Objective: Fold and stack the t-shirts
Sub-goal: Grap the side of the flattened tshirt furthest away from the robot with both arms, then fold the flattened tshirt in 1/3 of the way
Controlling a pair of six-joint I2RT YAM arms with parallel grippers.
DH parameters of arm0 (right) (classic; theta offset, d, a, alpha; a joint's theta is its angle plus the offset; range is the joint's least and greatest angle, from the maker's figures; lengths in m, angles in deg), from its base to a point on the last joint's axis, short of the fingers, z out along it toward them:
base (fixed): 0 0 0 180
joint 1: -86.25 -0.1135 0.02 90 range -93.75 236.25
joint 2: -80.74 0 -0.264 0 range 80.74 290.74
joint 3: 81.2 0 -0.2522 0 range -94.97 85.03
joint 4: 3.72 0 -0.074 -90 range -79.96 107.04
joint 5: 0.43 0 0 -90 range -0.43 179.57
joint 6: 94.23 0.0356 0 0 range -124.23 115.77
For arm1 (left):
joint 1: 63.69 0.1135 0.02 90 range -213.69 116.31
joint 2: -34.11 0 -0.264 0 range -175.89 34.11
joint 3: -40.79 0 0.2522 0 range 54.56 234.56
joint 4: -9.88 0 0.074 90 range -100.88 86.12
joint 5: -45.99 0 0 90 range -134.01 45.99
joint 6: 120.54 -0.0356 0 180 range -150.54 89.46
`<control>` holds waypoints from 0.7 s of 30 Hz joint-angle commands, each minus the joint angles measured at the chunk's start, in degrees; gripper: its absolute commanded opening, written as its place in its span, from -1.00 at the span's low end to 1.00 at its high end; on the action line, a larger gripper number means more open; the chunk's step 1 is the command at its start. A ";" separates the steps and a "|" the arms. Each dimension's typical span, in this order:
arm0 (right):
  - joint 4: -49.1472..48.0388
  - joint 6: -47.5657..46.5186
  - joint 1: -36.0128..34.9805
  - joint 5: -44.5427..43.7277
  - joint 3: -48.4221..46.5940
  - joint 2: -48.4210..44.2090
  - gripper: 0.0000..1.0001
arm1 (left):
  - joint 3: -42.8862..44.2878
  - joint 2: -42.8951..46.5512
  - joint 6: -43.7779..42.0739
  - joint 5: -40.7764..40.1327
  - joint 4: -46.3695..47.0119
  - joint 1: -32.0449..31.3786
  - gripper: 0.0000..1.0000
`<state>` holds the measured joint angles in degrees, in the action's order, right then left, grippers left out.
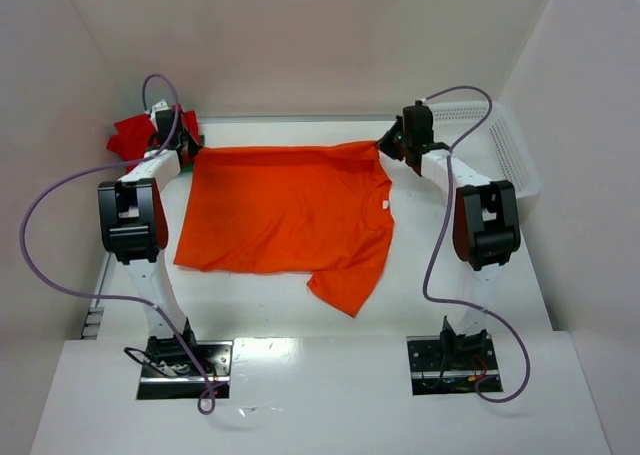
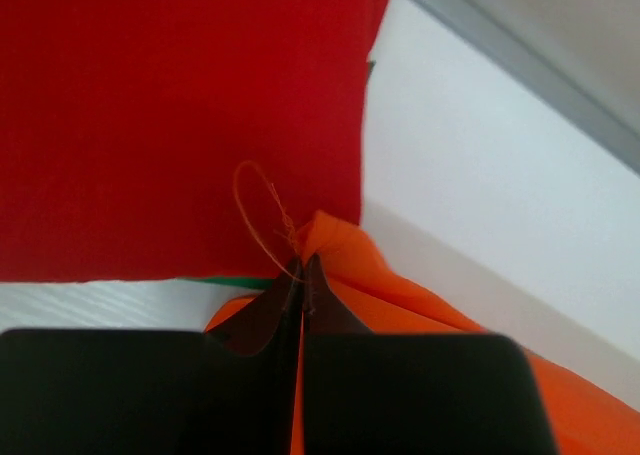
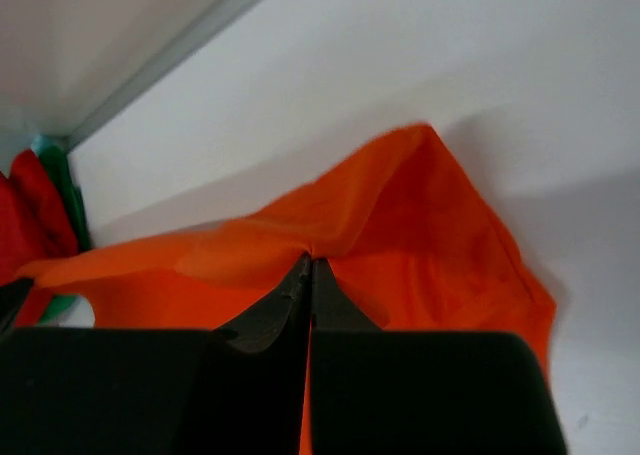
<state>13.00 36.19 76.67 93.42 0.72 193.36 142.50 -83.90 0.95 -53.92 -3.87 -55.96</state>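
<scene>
An orange t-shirt (image 1: 285, 215) lies spread on the white table, collar to the right, one sleeve sticking out toward the near edge. My left gripper (image 1: 190, 145) is shut on its far left corner (image 2: 325, 237), where a loose thread curls up. My right gripper (image 1: 392, 143) is shut on its far right corner by the sleeve (image 3: 400, 215). Both corners are held a little above the table at the far edge. A red t-shirt (image 1: 135, 135) lies folded at the far left, filling much of the left wrist view (image 2: 170, 115).
A white plastic basket (image 1: 500, 145) stands at the far right against the wall. Green fabric (image 3: 62, 190) shows beside the red shirt. White enclosure walls stand close behind and at both sides. Purple cables loop off both arms.
</scene>
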 commanded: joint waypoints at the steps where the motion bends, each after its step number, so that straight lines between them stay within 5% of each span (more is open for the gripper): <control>1: -2.17 4.13 -0.17 4.76 7.49 -8.53 -1.00 | -2.59 3.93 -2.65 0.94 0.69 1.33 -1.00; 21: 2.31 9.32 -3.60 -0.78 30.52 -26.66 -1.00 | -15.25 13.87 -2.57 3.41 -2.21 3.61 -1.00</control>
<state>14.35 44.04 72.91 94.67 29.09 169.78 129.38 -72.38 -0.80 -51.12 -6.82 -52.62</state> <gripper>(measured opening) 0.004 0.008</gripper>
